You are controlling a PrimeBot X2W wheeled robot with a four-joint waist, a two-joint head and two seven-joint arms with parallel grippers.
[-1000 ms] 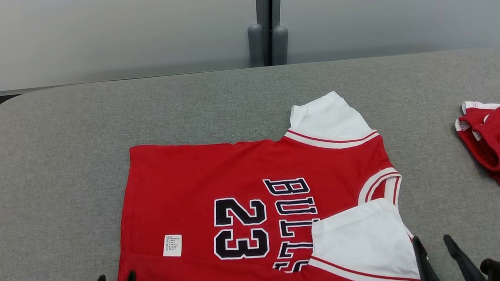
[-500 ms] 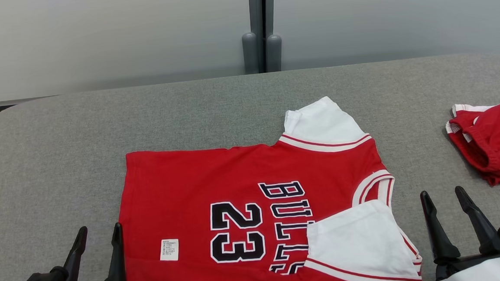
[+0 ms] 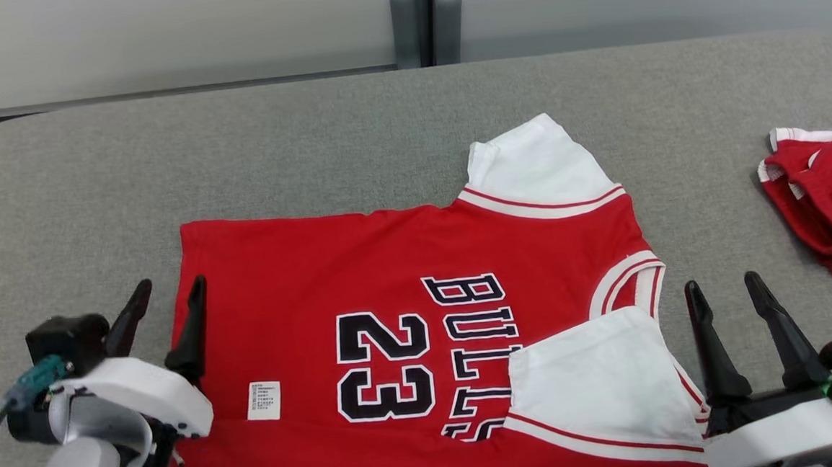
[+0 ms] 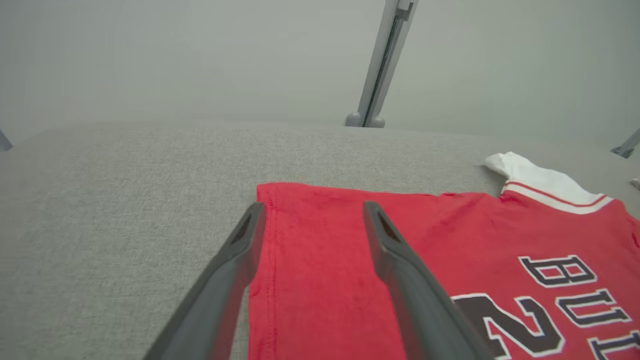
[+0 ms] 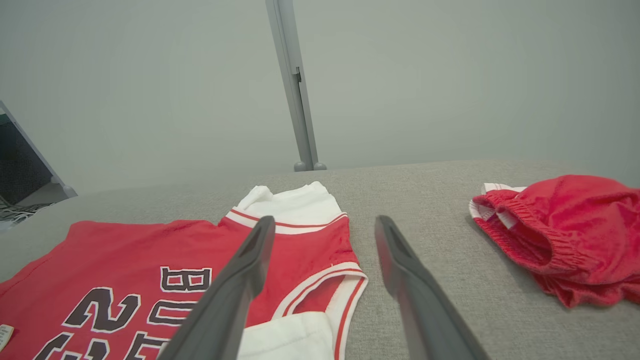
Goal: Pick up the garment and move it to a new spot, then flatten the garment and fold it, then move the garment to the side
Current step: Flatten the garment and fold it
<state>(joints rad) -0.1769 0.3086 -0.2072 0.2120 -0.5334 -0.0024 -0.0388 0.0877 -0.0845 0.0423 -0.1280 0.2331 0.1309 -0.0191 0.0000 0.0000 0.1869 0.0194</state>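
Red jersey (image 3: 388, 249) partly under left hand (image 3: 171, 282)

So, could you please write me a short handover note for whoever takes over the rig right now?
Left gripper: open, empty, at the hem edge of the jersey.
Right gripper: open, empty, over the grey table beside the collar end.
Things: jersey spread on the table, print up; red shorts lie apart at the right.
Done: jersey laid out flat; near sleeve folded in over the print.
Left: far sleeve sticks out unfolded; finish the fold, then move the jersey aside.
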